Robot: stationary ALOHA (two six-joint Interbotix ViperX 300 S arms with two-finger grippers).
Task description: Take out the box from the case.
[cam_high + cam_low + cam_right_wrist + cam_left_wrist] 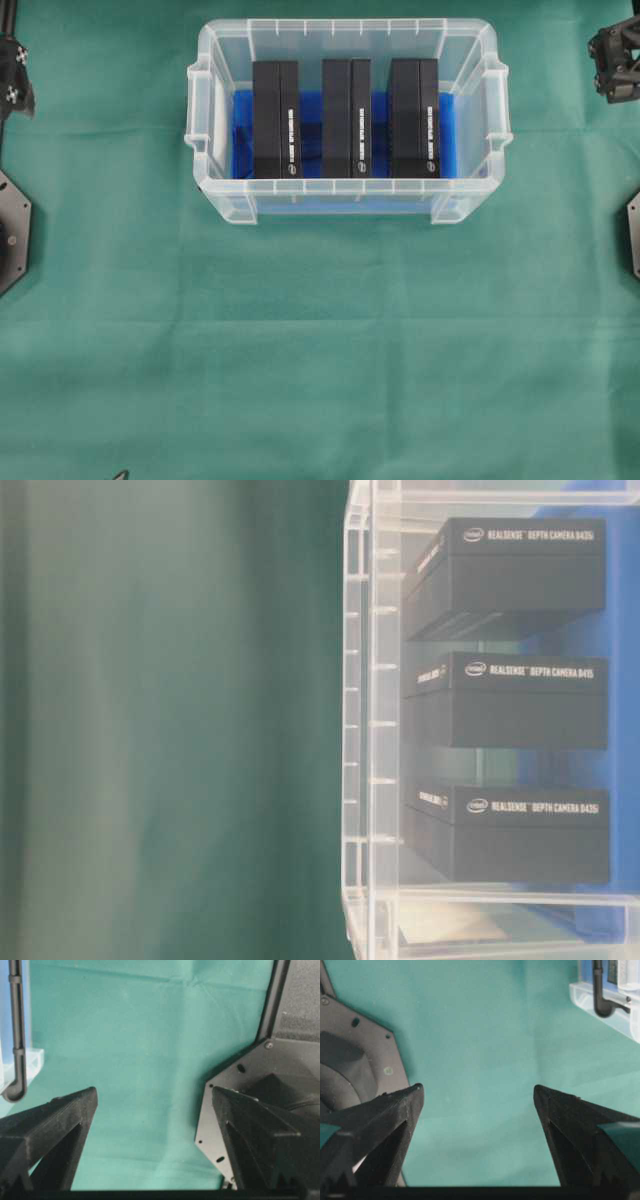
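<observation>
Green cloth covers the worktop (320, 350); three black boxes (346, 117) reading "Intel RealSense Depth Camera" stand in the case (210, 120) at upper centre. Left gripper (479, 1095) and right gripper (152, 1095) hover well apart from it, jaws spread, empty.

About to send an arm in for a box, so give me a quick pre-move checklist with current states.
1. Left gripper open, nothing between fingers: ok.
2. Right gripper open, nothing held: ok.
3. Case upright on the green cloth, top uncovered: ok.
4. Three black boxes inside: left box, middle box, right box, each with gaps beside it: ok.
5. Both arms at the table's edges, away from the case: ok.
6. Whether the gaps fit the fingers: cannot tell.
</observation>
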